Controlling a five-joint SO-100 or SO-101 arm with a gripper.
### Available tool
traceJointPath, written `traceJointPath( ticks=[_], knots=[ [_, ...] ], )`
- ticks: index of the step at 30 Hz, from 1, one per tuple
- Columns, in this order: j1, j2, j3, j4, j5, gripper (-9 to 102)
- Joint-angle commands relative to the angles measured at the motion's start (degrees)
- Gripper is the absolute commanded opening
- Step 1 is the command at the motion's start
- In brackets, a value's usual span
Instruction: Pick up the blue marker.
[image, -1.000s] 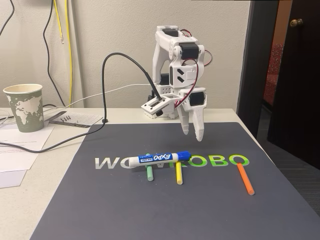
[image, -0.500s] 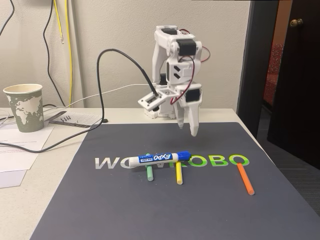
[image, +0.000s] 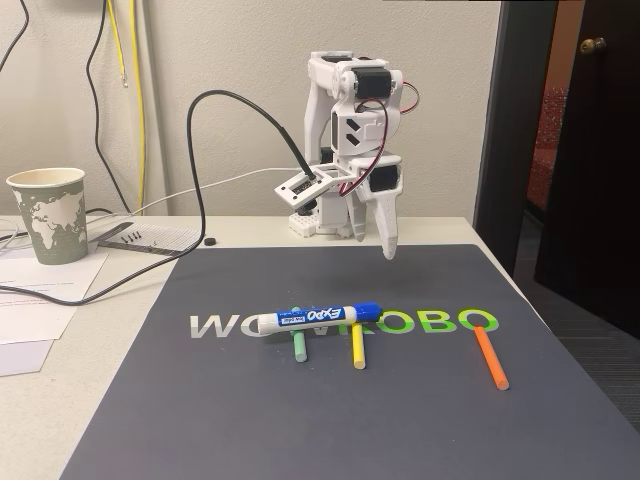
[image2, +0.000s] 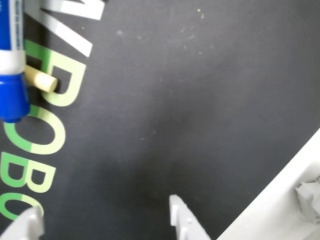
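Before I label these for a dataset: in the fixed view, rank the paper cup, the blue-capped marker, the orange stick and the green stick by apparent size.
1. Paper cup with a map print, bulkiest.
2. White-barrelled blue marker, longest and thick.
3. Thin orange stick.
4. Thin green stick, partly hidden under the marker, so its full length is unsure.

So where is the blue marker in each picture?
Fixed view: the blue marker lies across the middle of the dark mat, on top of the green and yellow sticks.
Wrist view: the blue marker runs down the left edge at the top, blue end pointing down.
Shared landmark: the yellow stick poking out from under the marker, by the green letters.
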Motion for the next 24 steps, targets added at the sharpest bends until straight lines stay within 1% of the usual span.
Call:
traceJointPath(
  ticks=[1, 13, 24],
  knots=[
    [-0.6, 1.7, -1.5, -0.3, -0.4, 36],
    [-1.3, -2.1, -0.2, -3.8, -0.5, 40],
    [-1.1, -0.3, -0.2, -0.6, -2.3, 40]
  ],
)
